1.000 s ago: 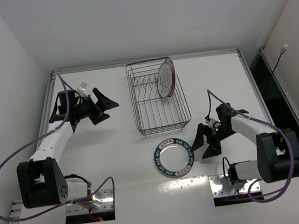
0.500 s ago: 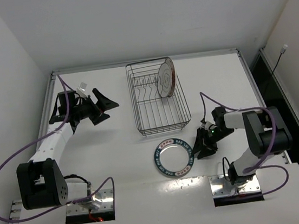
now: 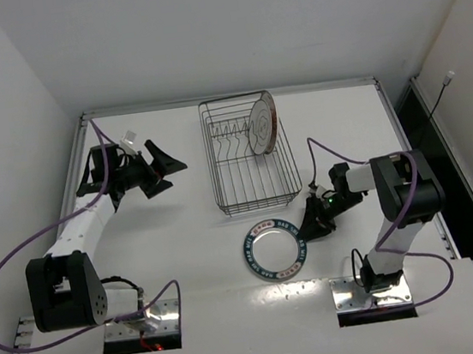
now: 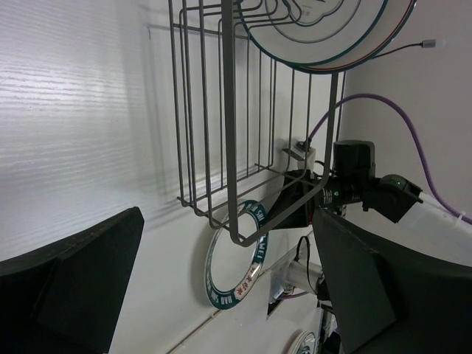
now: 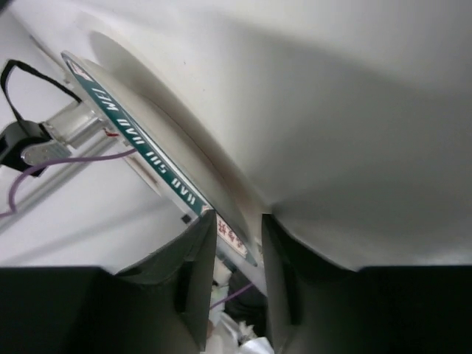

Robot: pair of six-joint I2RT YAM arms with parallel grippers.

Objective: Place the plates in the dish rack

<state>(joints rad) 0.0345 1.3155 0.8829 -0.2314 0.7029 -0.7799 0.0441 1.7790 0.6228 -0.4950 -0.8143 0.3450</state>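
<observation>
The plate with the lettered dark-teal rim (image 3: 274,250) lies flat on the table in front of the dish rack (image 3: 257,200). My right gripper (image 3: 306,227) is low at the plate's right edge. In the right wrist view its fingers (image 5: 195,273) straddle the lettered rim (image 5: 140,158) and the gripper (image 5: 240,228) is shut on it. Two other plates (image 3: 262,122) stand upright together at the rack's far right; the nearer shows thin dark rings (image 4: 324,29). My left gripper (image 3: 166,164) hovers open and empty left of the rack.
The black wire rack (image 4: 227,110) has free slots on its left side and front half. A raised rail edges the table at the back and sides. Purple cables trail from both arms. The right arm (image 4: 361,184) shows beyond the rack in the left wrist view.
My right gripper slid left to the teal-rimmed plate's right edge and its jaws closed onto the rim. The left arm and the racked plates have not moved.
</observation>
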